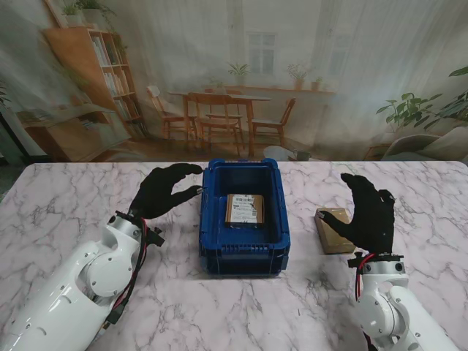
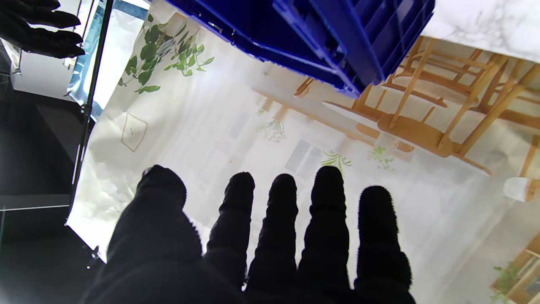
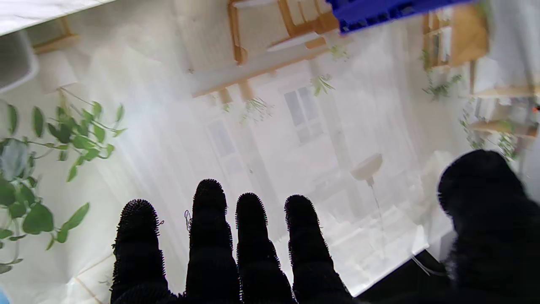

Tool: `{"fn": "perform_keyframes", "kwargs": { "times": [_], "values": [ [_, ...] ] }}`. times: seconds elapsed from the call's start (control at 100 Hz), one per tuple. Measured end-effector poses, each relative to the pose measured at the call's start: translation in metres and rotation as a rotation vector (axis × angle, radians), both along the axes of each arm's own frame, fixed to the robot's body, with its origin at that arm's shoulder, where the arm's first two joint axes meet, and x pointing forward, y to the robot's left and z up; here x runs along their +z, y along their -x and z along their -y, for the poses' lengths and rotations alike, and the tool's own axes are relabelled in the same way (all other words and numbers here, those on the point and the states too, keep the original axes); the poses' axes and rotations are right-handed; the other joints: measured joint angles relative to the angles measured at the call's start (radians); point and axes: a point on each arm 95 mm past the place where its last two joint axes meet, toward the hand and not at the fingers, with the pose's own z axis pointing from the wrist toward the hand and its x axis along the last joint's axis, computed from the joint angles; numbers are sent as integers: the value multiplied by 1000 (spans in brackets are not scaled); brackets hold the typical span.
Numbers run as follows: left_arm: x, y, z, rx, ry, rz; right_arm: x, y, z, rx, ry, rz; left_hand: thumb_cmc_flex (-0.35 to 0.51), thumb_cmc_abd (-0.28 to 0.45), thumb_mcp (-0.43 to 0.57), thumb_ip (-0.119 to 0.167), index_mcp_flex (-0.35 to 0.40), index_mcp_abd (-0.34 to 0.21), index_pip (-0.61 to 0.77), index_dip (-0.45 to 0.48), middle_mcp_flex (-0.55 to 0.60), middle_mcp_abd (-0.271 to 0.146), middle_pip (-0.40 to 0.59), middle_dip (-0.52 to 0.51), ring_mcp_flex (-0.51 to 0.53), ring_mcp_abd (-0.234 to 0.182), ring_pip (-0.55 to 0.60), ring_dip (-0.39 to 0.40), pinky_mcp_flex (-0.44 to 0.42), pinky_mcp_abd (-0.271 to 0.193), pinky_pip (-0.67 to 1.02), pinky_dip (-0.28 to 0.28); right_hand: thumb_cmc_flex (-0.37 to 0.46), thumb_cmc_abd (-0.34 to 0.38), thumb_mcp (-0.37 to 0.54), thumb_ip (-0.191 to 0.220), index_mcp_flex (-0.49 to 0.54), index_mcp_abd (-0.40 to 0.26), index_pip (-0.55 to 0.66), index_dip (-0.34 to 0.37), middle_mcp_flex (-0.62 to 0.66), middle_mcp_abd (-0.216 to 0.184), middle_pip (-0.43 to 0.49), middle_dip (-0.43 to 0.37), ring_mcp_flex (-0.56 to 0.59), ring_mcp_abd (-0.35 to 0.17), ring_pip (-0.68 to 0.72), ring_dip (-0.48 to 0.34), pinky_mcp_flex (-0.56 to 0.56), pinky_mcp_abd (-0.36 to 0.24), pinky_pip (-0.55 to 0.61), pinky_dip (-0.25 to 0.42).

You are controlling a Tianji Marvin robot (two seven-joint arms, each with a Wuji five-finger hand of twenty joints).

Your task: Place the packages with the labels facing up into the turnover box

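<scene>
A blue turnover box [image 1: 212, 219] stands at the middle of the marble table. Inside it lies a brown package [image 1: 244, 209] with its white label facing up. A second brown package [image 1: 330, 228] lies on the table to the right of the box, no label showing, partly hidden by my right hand [image 1: 369, 212]. That hand is open, raised over the package's right side. My left hand [image 1: 164, 190] is open beside the box's left wall, its thumb close to the rim. In the left wrist view the box [image 2: 337, 33] fills the top and the black fingers [image 2: 327, 219] are spread.
The marble table [image 1: 66, 205] extends to both sides of the box. A printed backdrop of a room with chairs and shelves [image 1: 234, 88] hangs behind the table's far edge. My white forearms [image 1: 88, 285] rise from the near corners.
</scene>
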Motion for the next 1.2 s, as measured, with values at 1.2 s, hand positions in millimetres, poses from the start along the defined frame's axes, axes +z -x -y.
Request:
{"fn": "perform_keyframes", "kwargs": {
  "times": [1.2],
  "values": [
    [-40, 12, -16, 76, -55, -65, -81, -14, 1, -386, 205, -446, 0, 2, 0, 0, 0, 9, -32, -13, 0, 10, -40, -60, 0, 0, -21, -37, -18, 1, -25, 0, -116, -104, 54, 0, 145, 193, -346, 117, -105, 81, 35, -1, -37, 18, 5, -24, -95, -43, 137, -172]
  ]
}}
